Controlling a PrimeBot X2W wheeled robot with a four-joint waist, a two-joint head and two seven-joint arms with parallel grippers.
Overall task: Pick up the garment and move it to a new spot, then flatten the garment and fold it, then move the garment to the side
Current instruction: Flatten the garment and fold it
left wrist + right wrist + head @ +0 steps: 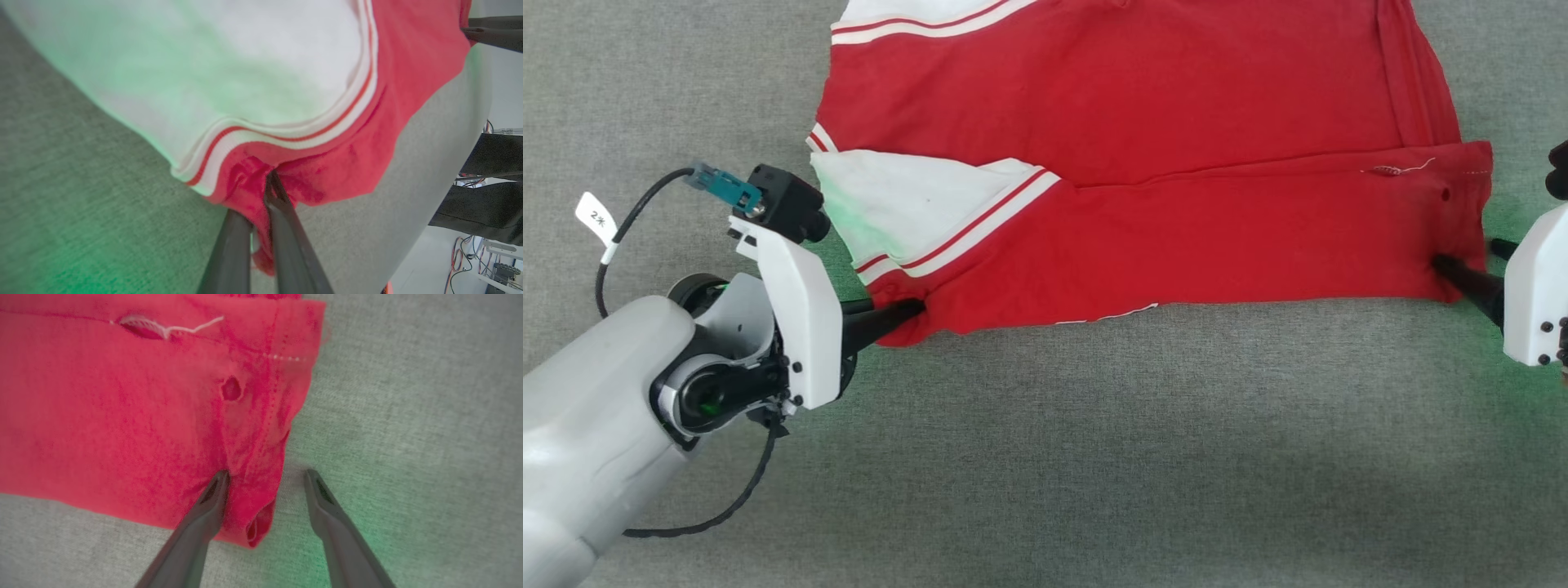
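Red jersey T-shirt with white sleeves [1176,220] lies half-folded, we judge; left pincer [919,309] clamps its corner, right pincer [266,473] gapes astride the hem; further folding awaits us.

The garment [1176,229] is red with white, red-striped parts; the surface [1094,457] is grey.

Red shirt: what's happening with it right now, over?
Left end effector shut on garment, near corner. Right end effector open, straddling the opposite corner. Nothing in the way.
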